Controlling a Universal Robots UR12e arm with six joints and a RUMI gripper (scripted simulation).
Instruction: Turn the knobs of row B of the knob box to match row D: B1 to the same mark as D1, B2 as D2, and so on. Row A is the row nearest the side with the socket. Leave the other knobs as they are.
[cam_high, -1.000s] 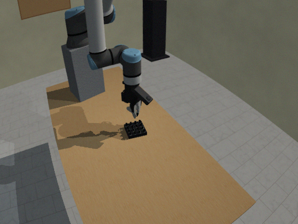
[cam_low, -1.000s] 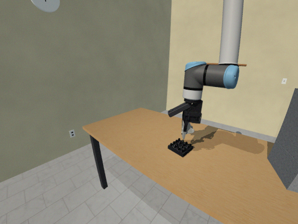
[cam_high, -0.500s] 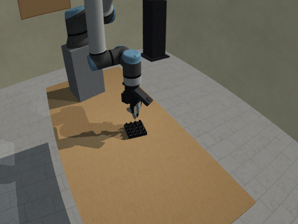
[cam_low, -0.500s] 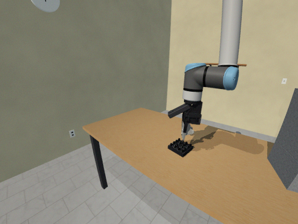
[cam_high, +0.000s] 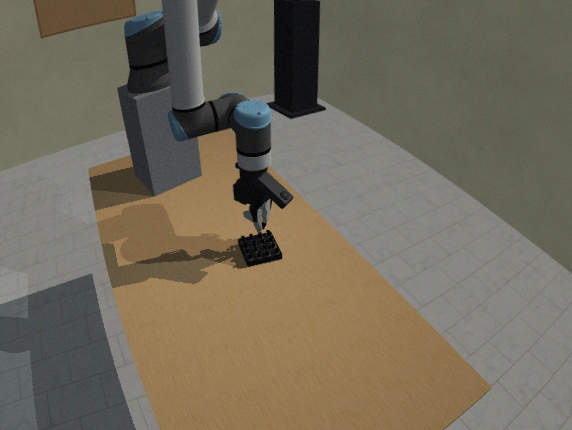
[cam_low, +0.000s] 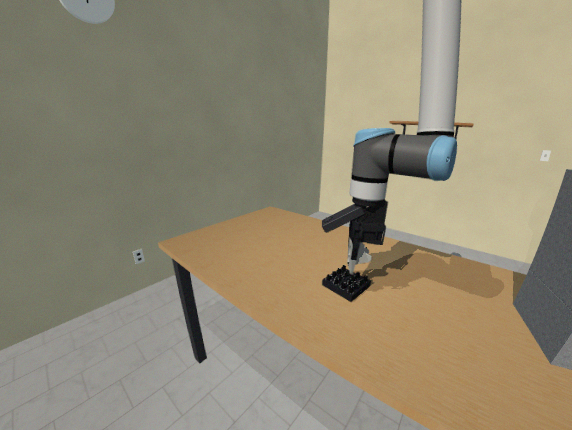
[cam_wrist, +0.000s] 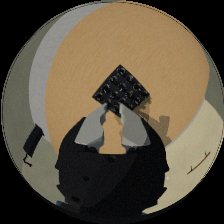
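Narrowly, the pale grey metal jaws of the black two-jaw gripper (cam_high: 263, 227) (cam_low: 352, 272) (cam_wrist: 114, 104) stood parted over a corner of the knob box, with a small gap between their tips and no clenched grip to be seen. In the wrist view a small round black knob (cam_wrist: 114, 107) showed in line with that gap; whether either tip touched it, I could not tell. Beneath and beyond lay the squat, square black knob box (cam_high: 261, 259) (cam_low: 352, 297) (cam_wrist: 120, 83), flat on the wood-coloured table (cam_high: 300, 325) (cam_low: 280, 260) (cam_wrist: 165, 40), its short knobs ranked in a grid. The row letters, the marks and the socket were too small or dark to read, so the row under the jaws stayed uncertain. The knobs looked hard and stiff, likely slick on their rounded sides, and the box seemed light enough to slide or twist if pushed sideways. The best hold would be low on opposite flanks of one knob, centred on its axis, with a modest squeeze and a pure wrist turn, since the close spacing left little room before a neighbour was nudged.

Compared with 1 second and 0.5 seconds ago, the arm's wrist (cam_high: 253, 137) (cam_low: 369, 162) sits lower, and the gripper (cam_high: 262, 229) (cam_low: 352, 272) (cam_wrist: 113, 103) has come down with it, its fingertips now nearer the knobs at 1 corner of the knob box (cam_high: 262, 254) (cam_low: 347, 290) (cam_wrist: 121, 86).
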